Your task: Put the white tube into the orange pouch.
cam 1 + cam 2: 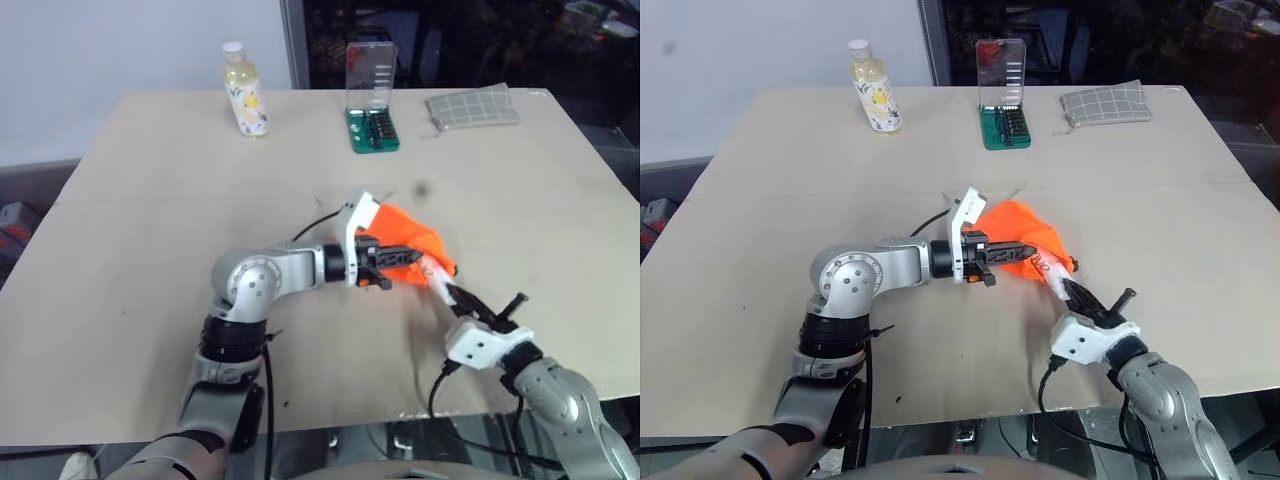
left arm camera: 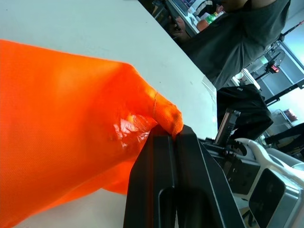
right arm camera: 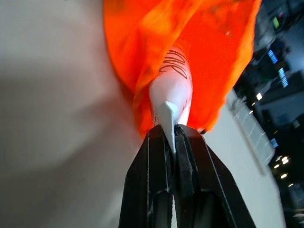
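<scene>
From the head views we see our left gripper (image 1: 385,262) reaching in from the left over the table (image 1: 150,200), its fingers pinched on the near edge of the pouch (image 1: 415,245), which it holds lifted off the surface; we judge this hold is there to keep the mouth raised and turned toward our right arm. Our right gripper (image 1: 1080,298) comes up from the near right and points at that mouth, with the tube (image 1: 1052,270) bridging the gap between its tips and the orange cloth, so the two arms meet end to end. A bottle (image 1: 245,95), a bit case (image 1: 372,95) and a grey checked pouch (image 1: 472,107) stand well apart at the far edge, out of the way. In the left wrist view our fingers (image 2: 156,190) are pressed together with a fold of cloth caught between them, which keeps the fabric taut. In the right wrist view our fingers (image 3: 149,190) clamp the tube's flat crimped tail, leaving the lettered body free, and that front end already sits inside the orange folds, partly in and not yet released.
</scene>
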